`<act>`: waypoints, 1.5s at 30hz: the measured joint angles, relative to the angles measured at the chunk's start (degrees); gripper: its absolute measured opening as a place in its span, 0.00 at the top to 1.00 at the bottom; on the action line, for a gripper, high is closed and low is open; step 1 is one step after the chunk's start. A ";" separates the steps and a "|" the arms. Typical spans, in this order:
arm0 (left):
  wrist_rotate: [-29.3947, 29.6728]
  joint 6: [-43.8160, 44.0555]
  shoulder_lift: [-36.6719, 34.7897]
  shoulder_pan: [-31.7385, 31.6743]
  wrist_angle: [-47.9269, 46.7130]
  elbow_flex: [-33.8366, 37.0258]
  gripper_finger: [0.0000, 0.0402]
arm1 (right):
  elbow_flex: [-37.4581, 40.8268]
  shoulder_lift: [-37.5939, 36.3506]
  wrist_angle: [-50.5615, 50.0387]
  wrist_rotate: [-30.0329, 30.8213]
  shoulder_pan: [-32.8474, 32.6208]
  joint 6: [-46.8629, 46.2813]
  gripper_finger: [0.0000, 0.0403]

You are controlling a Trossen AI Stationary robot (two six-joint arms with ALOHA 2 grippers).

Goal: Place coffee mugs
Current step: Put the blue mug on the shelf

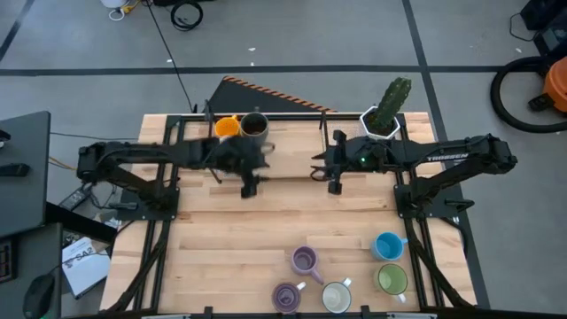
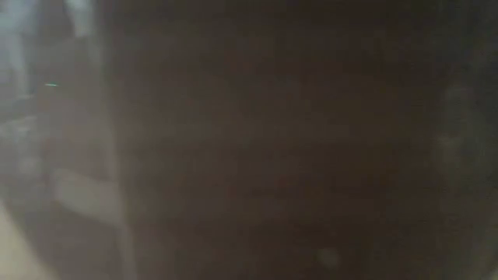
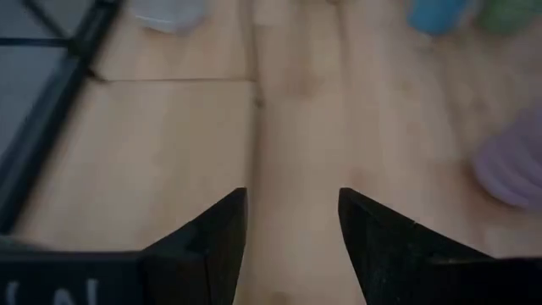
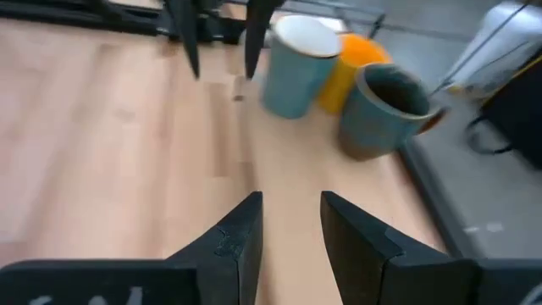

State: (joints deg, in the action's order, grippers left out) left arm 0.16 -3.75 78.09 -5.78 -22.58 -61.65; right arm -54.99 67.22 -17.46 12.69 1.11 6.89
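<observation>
The left gripper hangs empty, fingers parted, just in front of the orange mug and dark brown mug at the table's far edge. The right gripper (also empty) shows a narrow gap. Purple, white, blue and green mugs cluster near the front edge.

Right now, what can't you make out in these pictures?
1. Low view: a dark blurred surface against the lens hides everything else.
2. Left wrist view: the small blue mug and green mug are blurred and cut by the edge.
3. High view: the dark left arm seems to cover the pale mug seen from the right wrist.
</observation>
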 joint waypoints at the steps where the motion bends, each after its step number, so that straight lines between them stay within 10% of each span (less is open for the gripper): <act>1: -0.04 1.19 -0.44 1.58 2.01 1.85 0.52 | -0.76 0.00 -1.42 -0.42 -0.76 -1.98 0.69; 20: 14.07 12.59 -0.61 27.03 9.78 10.67 0.52 | -13.69 3.97 -37.26 -2.44 -23.02 -49.21 0.69; 31: 14.47 16.33 -0.61 28.37 9.65 10.67 0.52 | -13.65 12.93 -53.51 -14.77 -30.96 -77.61 0.68; 45: 14.47 16.29 -0.61 28.11 9.65 10.67 0.52 | -13.62 24.75 -57.55 -29.68 -36.05 -87.06 0.44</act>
State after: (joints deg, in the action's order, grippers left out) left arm 14.63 12.53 77.47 22.33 -12.93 -50.98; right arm -68.60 91.97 -75.02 -17.00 -34.94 -80.17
